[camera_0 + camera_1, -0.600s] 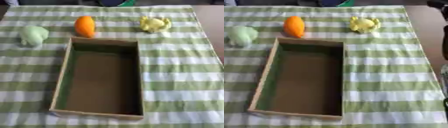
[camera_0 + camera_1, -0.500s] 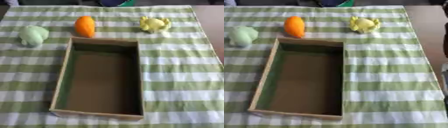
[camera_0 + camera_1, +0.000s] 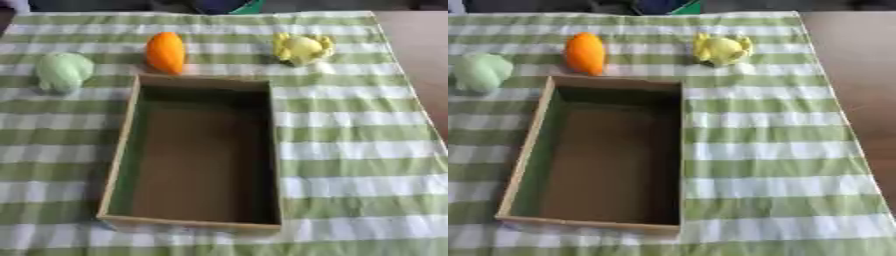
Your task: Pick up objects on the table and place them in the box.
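An open cardboard box [image 3: 131,125] lies lengthwise in the middle of the striped cloth, with nothing inside it. Just beyond its far left corner stands an orange fruit-shaped object [image 3: 164,52], close to the box rim. A pale green rounded object [image 3: 63,72] rests on the cloth at the far left. A yellow lumpy object [image 3: 302,48] sits at the far right, apart from the box. Neither hand shows in either view.
A green and white striped cloth [image 3: 350,150] covers the table. Bare brown tabletop [image 3: 859,75] runs along the right side. Dark shapes and a green-edged item [image 3: 236,6] sit past the far edge.
A dark shape at the right edge of the right eye view is gone. The box and the three objects have not moved.
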